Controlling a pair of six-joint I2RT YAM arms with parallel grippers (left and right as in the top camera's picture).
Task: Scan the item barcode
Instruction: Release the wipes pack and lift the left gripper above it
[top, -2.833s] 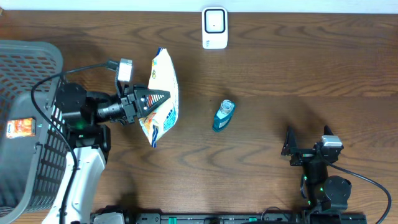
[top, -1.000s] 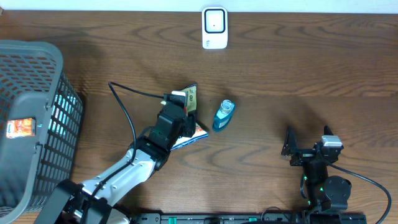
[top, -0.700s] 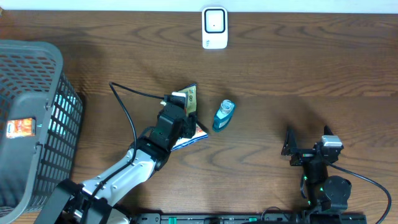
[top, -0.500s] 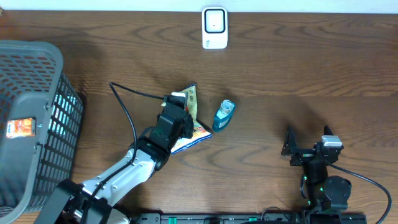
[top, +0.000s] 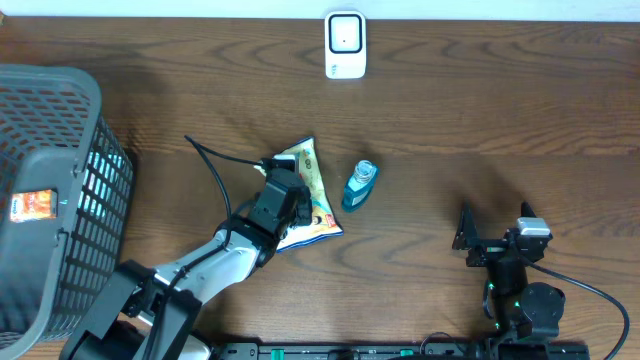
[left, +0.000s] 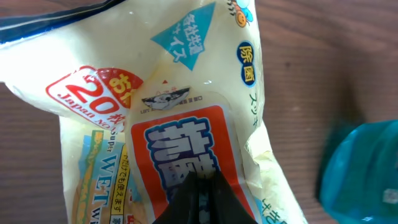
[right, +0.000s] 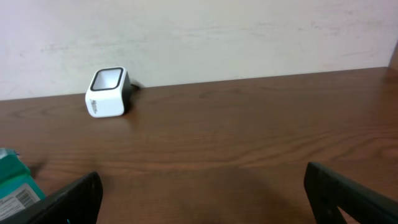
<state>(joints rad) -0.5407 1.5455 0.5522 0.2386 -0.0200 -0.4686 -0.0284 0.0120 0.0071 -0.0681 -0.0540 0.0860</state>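
Lies flatter than a second ago: wipes pack (left: 205, 68) on table (top: 500, 130), beside bottle (top: 360, 185); left claw (left: 199, 190) pinched shut on it, right claw (right: 200, 174) open; should lift gently, barcode facing scanner (top: 345, 45).

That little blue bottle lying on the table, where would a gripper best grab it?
Probably across the middle of the blue bottle, coming straight down from above. It lies on its side, cap pointing away from the robot, so both long flanks are free, though the wipes pack lies close beside one.

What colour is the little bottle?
The small plastic bottle is teal blue, clearest in the overhead view.
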